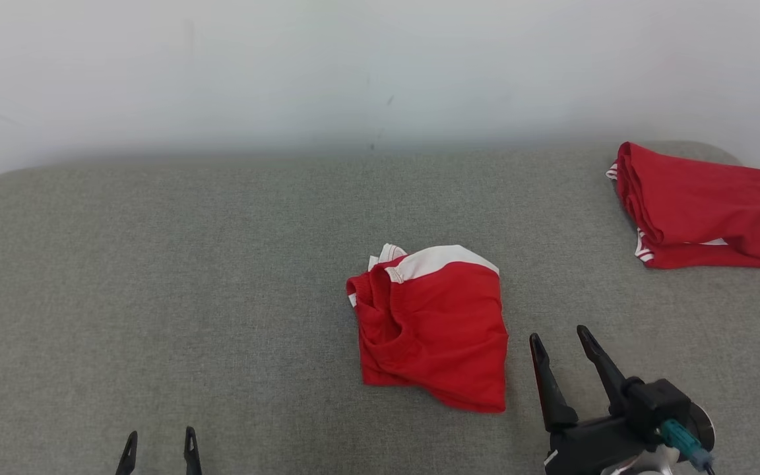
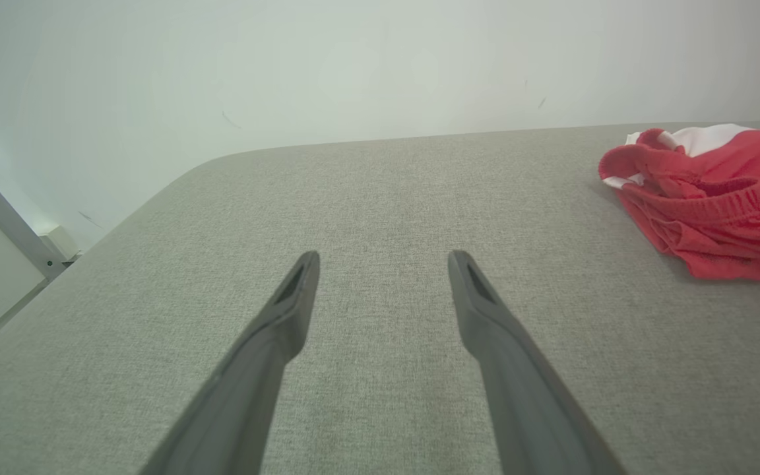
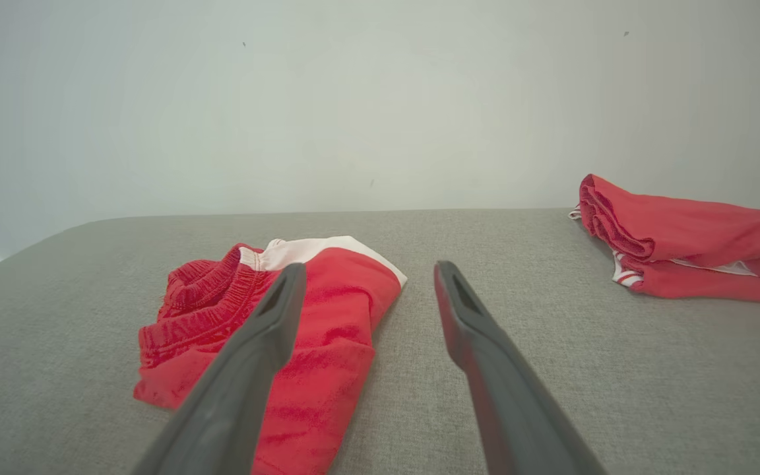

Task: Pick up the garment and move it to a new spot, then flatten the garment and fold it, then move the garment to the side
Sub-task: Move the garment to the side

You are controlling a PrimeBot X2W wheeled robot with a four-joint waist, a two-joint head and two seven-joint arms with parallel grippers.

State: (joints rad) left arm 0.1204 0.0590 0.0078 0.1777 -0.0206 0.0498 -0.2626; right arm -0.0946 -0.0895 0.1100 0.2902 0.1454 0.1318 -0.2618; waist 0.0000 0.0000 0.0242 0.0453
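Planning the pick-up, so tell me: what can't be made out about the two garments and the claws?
- Crumpled garment: underside and inner layers, hidden by its own folds; right edge cuts it in the left wrist view.
- Folded garment: right end, cut by the right edge in head and right wrist views.
- Left claw: body, cut by the head view's bottom edge.

Grey woven-fabric tabletop with rounded far corners (image 1: 156,277), plain white wall (image 1: 353,66) right behind it. A few small dark scuffs (image 1: 390,100) on the wall. Light soft, even. Left wrist view: white panel in grey metal frame (image 2: 4,221) beyond the table's left edge.
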